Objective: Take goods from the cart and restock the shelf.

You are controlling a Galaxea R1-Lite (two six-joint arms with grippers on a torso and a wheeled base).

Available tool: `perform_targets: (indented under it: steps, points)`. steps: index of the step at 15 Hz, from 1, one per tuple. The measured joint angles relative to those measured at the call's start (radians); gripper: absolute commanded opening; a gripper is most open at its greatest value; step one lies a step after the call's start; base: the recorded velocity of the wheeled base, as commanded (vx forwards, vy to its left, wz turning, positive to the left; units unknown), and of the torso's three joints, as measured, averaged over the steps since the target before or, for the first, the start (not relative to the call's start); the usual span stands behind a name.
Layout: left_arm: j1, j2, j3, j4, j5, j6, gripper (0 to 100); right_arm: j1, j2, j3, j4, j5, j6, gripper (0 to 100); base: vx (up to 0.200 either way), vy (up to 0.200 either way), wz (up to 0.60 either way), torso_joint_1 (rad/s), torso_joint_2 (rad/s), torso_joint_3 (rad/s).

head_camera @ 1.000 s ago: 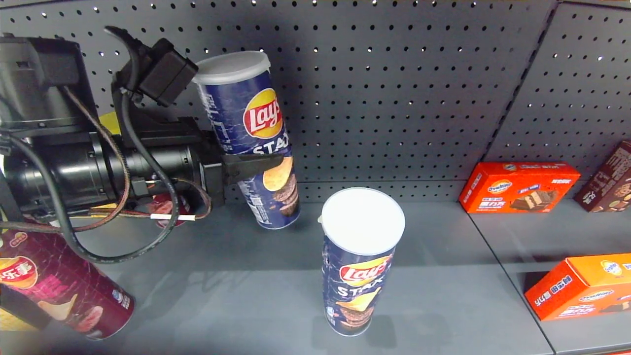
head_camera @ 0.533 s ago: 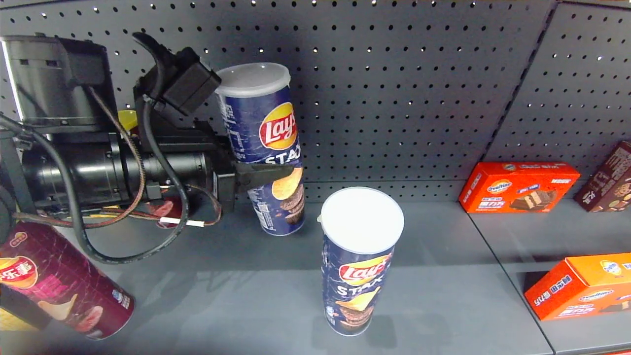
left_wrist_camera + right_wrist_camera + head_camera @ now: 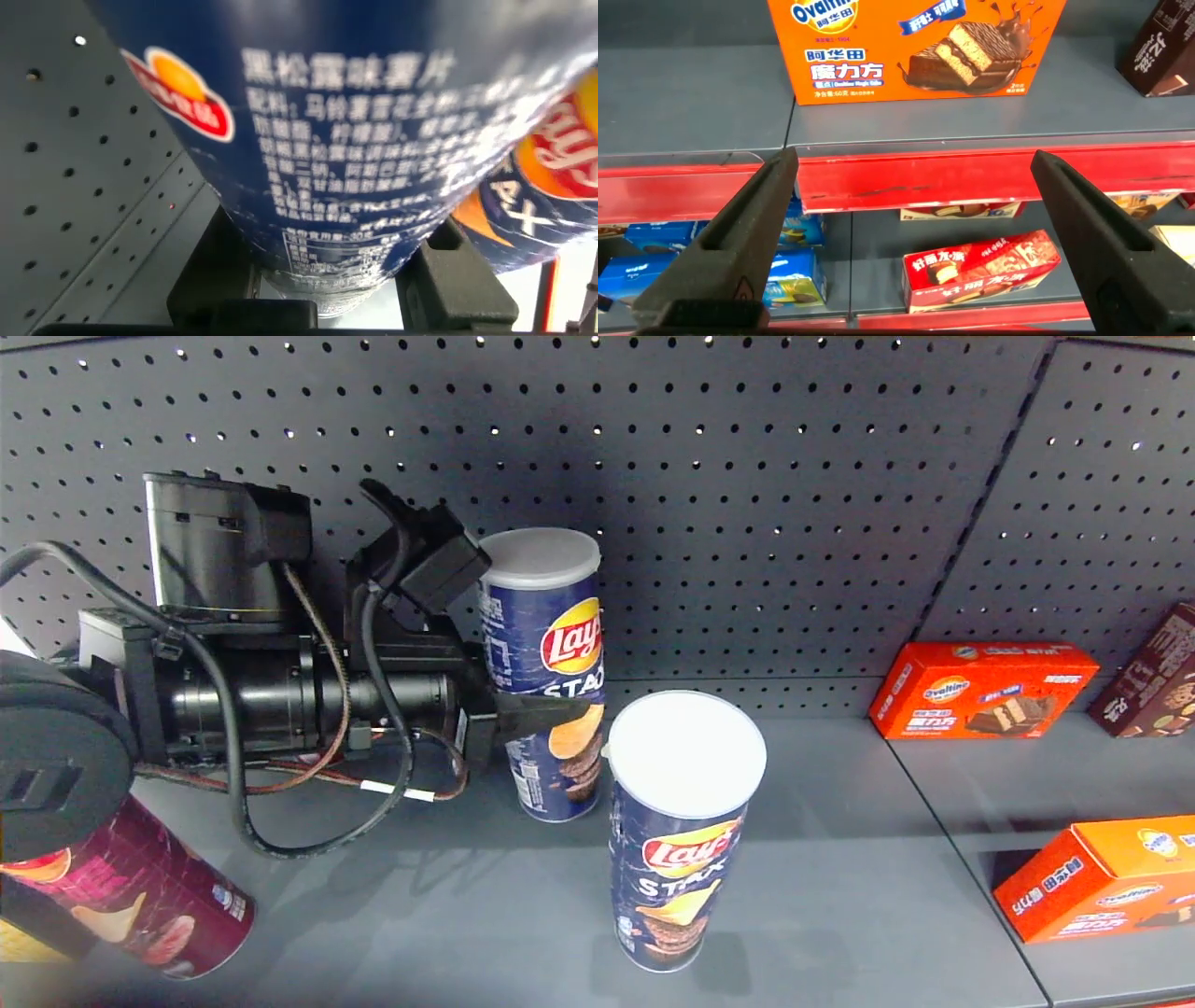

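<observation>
My left gripper [image 3: 549, 700] is shut on a blue chip can [image 3: 544, 616] with a white lid, held about upright near the pegboard back wall. Its base is at or just above the grey shelf [image 3: 840, 859]; I cannot tell whether it rests there. A second blue chip can [image 3: 681, 840] stands on the shelf just in front and to the right of it. In the left wrist view the held can [image 3: 336, 159] sits between the fingers [image 3: 458, 280]. My right gripper [image 3: 924, 252] is open and holds nothing, facing a red shelf edge [image 3: 971, 177].
A maroon chip can [image 3: 140, 896] leans at the front left. Orange boxes [image 3: 980, 689] [image 3: 1102, 877] and a brown box [image 3: 1158, 672] lie on the right shelf section. In the right wrist view an orange box [image 3: 915, 47] sits above, and a red box [image 3: 980, 271] below.
The left arm has carried the blue can right and down, from high on the left to just behind the standing can. The can has turned more upright.
</observation>
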Motion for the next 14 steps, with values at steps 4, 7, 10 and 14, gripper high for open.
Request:
perform_targets:
  steps: [4,7,10,14]
  points:
    - [-0.011,0.051,-0.034,-0.008,0.000,0.001,0,0.001,0.000,0.000,0.000,0.000,0.000,100,0.000,0.000,0.00,0.000,0.00,0.000]
    - [-0.015,0.100,-0.087,-0.010,0.000,0.003,0,0.001,0.000,0.000,0.000,0.000,0.000,100,0.000,0.000,0.00,0.000,0.00,0.000]
    - [-0.024,0.154,-0.144,-0.011,0.000,0.002,0,0.001,0.000,0.000,0.000,0.000,0.000,100,0.000,0.000,0.00,0.000,0.00,0.000]
    - [-0.027,0.221,-0.186,-0.053,0.001,0.002,0,0.001,0.000,0.000,0.000,0.000,0.000,100,0.000,0.000,0.00,0.000,0.00,0.000]
